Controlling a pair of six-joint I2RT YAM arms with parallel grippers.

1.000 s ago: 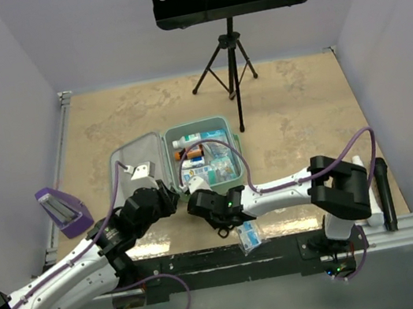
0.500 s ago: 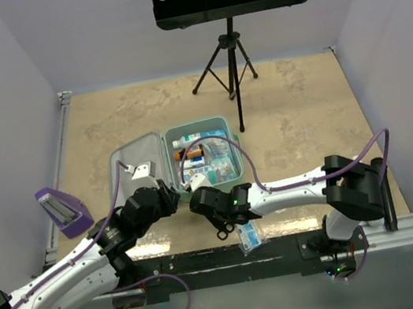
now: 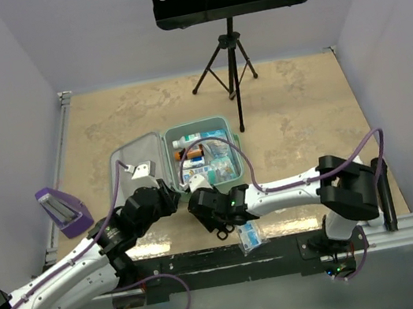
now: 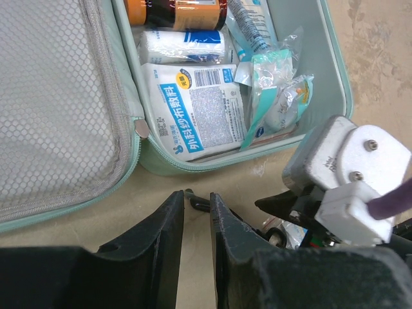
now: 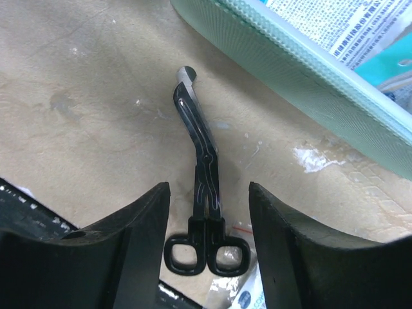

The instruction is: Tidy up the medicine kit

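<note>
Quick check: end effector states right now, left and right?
Left end effector: barely open, empty.
Right end effector: open, straddling the scissors, not gripping.

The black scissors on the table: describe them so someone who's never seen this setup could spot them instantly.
Find the open mint-green medicine kit mid-table. Just outside its near wall, on tan tabletop between the open fingers of the right gripper, lie the black scissors. Unlike the white-and-blue packets nearby, they are all black, with bent blades and two loop handles.
</note>
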